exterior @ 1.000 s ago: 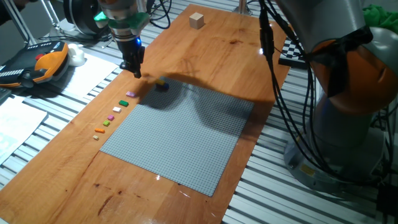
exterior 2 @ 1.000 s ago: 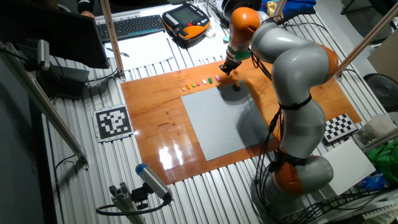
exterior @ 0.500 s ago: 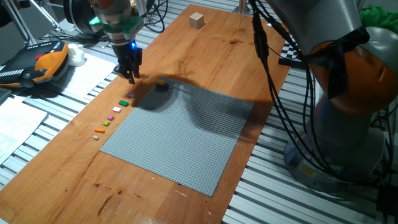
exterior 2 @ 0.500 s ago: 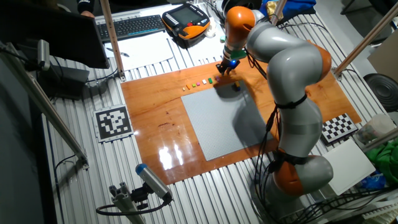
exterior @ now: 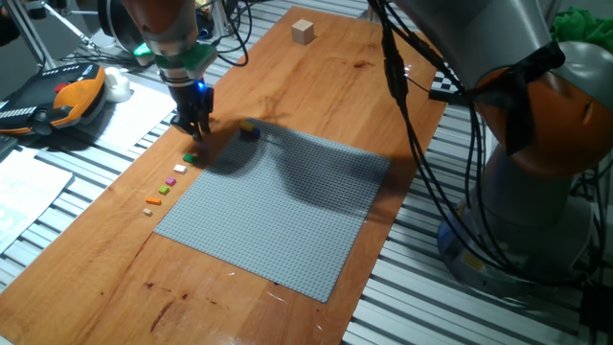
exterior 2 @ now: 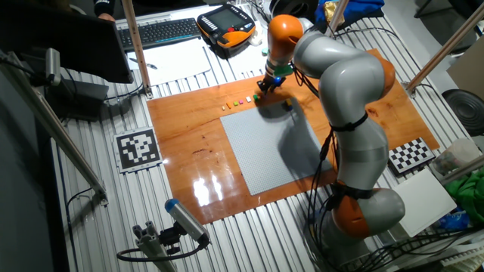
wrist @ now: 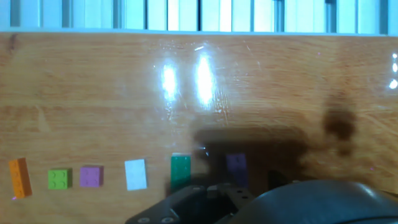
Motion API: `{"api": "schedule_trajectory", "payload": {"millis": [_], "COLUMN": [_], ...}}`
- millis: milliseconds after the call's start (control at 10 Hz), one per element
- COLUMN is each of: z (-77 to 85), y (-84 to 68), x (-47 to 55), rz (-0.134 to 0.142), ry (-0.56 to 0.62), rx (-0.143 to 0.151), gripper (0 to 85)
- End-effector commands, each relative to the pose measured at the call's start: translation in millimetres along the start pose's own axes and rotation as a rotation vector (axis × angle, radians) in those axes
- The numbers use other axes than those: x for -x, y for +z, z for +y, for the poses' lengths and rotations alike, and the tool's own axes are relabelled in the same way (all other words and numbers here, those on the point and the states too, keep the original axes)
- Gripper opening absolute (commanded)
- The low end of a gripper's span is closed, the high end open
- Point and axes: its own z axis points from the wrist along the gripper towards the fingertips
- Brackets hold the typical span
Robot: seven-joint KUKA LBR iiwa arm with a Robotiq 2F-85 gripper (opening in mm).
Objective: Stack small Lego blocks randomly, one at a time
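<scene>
A row of small Lego blocks lies on the wood left of the grey baseplate (exterior: 278, 211). In the hand view they read orange (wrist: 18, 177), green (wrist: 59, 178), pink (wrist: 91, 176), white (wrist: 135, 174), dark green (wrist: 181, 171) and purple (wrist: 236, 163). The purple one lies in my shadow. My gripper (exterior: 194, 129) hangs low over the far end of the row, just above the purple block, empty, with its fingers slightly apart. It also shows in the other fixed view (exterior 2: 259, 92). A small blue and yellow stack (exterior: 249, 128) stands on the baseplate's far corner.
A wooden cube (exterior: 304, 32) sits at the far end of the wooden board. A teach pendant (exterior: 57, 101) lies off the board to the left. A printed marker (exterior 2: 138, 149) and a checkerboard (exterior 2: 408, 155) flank the board. The arm's base (exterior 2: 363, 219) stands at the near right.
My gripper has moved left and down, from near the stack towards the far end of the block row. The blocks have not moved.
</scene>
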Motion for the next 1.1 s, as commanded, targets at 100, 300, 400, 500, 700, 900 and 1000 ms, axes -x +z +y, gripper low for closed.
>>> {"api": "schedule_trajectory", "payload": {"millis": [100, 300, 400, 500, 700, 900, 1000], "z": [3.1, 2.0, 1.5, 1.6, 2.4, 3.0, 3.9], "y": [5.3, 13.1, 15.6, 16.1, 15.4, 16.7, 17.0], "x": [0.2, 4.1, 5.3, 5.4, 4.5, 3.7, 3.0], "rz": [-0.006, -0.016, -0.019, -0.019, -0.016, -0.015, -0.015], "ry": [0.001, -0.012, -0.015, -0.015, -0.015, -0.015, -0.015], "rx": [-0.002, -0.005, -0.004, -0.002, -0.004, -0.007, -0.007], "gripper": [34.0, 34.0, 34.0, 34.0, 34.0, 34.0, 34.0]}}
